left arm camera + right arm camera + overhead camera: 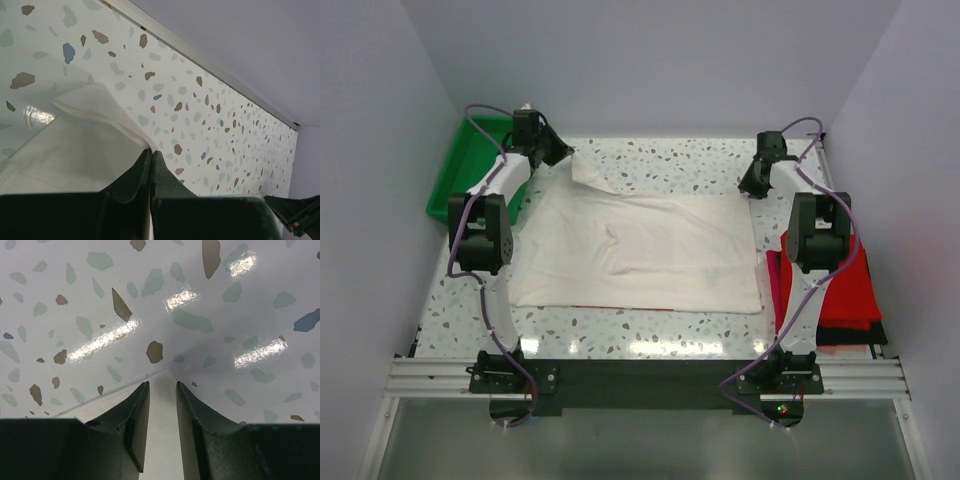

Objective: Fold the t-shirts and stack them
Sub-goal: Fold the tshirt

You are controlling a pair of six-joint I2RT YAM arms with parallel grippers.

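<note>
Top view: off-white t-shirt [640, 255] is spread flat on the table [670, 162], just right of the green tray [460, 175]. The shirt corner nearest the tray is raised, held by the left end effector [560, 152]. The right end effector [753, 185] sits low at the far corner on the side away from the tray. The red t-shirts [850, 290] are piled well apart from the tray, beyond the off-white shirt.

Left wrist view: jaws are clamped tight on a peak of off-white cloth.

Right wrist view: fingers [137, 412] are parted narrowly, with the shirt corner lying flat between them, ungripped.
</note>
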